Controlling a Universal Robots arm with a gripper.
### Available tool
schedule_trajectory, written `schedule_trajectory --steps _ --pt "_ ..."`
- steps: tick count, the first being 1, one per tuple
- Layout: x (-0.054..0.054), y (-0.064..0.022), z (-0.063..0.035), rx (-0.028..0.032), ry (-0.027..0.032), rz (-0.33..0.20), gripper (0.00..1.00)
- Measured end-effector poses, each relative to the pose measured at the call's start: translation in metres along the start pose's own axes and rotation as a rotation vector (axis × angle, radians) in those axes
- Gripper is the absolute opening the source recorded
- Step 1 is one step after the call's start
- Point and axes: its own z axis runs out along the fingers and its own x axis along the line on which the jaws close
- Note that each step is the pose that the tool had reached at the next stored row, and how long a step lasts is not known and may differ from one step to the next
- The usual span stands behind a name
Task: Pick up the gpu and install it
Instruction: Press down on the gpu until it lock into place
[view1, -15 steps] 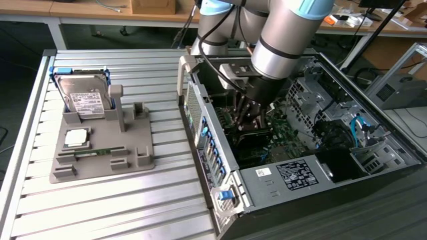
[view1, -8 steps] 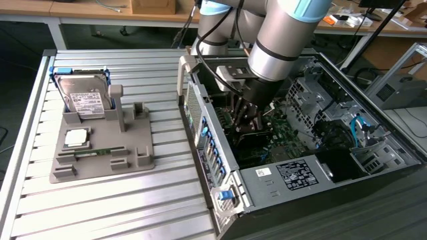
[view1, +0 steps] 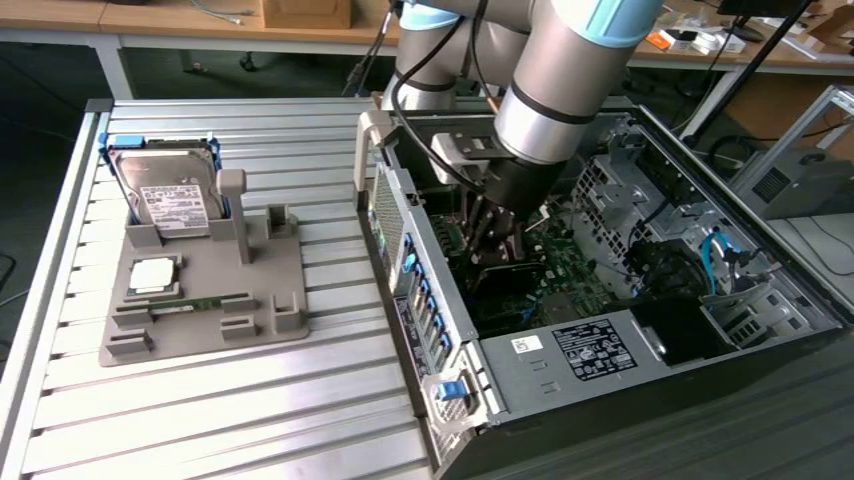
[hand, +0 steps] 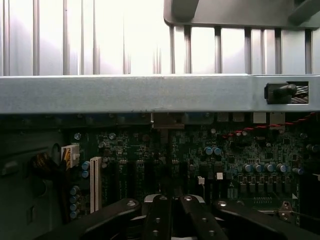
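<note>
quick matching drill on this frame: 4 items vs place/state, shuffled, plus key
Items
1. hard drive
2. memory stick
3. gripper
4. PC case

Place/state
A. lying flat, low on the grey holder
B. side open, motherboard exposed
C. standing upright at the holder's far end
D. down inside the case, jaws shut

Pairs: 1-C, 2-A, 3-D, 4-B

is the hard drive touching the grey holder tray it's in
Touching. In the exterior view the hard drive stands upright with its lower edge seated in a slot of the grey holder tray, no gap showing between them.
</note>
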Motion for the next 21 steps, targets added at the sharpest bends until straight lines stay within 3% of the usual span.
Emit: schedule_trajectory --steps 21 --pt "0.0079 0.0056 0.0036 0.0001 -0.0001 -0.003 0.11"
